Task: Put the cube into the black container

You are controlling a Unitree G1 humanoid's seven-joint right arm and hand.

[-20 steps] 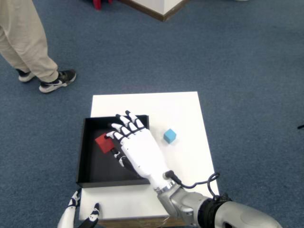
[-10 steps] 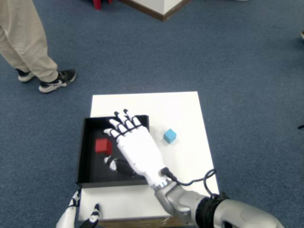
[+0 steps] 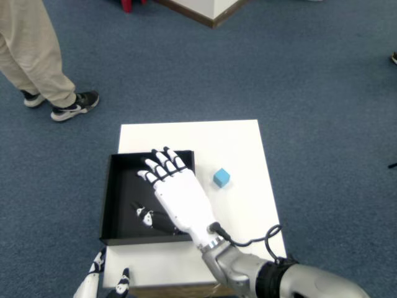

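The right hand [image 3: 177, 192] hangs over the black container [image 3: 111, 198], fingers spread wide and holding nothing that shows. And the red cube? A second ago it sat pinched at the fingers above the tray; half a second ago it was falling toward the tray floor, just left of the fingers. Now it's out of sight, and nothing red shows anywhere in the container. My read is that it has slid under the palm, though the hand's own bulk hides that patch, so I can't say for sure. The hand itself has barely shifted, just settled a touch lower over the tray's right half.

Off to the right of the fingers, on the white counter [image 3: 236, 139], a blue cube [image 3: 221, 177] sits well clear of the container wall. It looks like a small, light, rigid block with flat faces: easy to pinch, no fear of crushing it, but smooth enough to squirt out of a loose grip. The best hold would be thumb and forefinger on two opposite faces, squared up, not on the corners.

Down near the wrist, the left hand [image 3: 102, 282] just peeks in at the counter's near edge.
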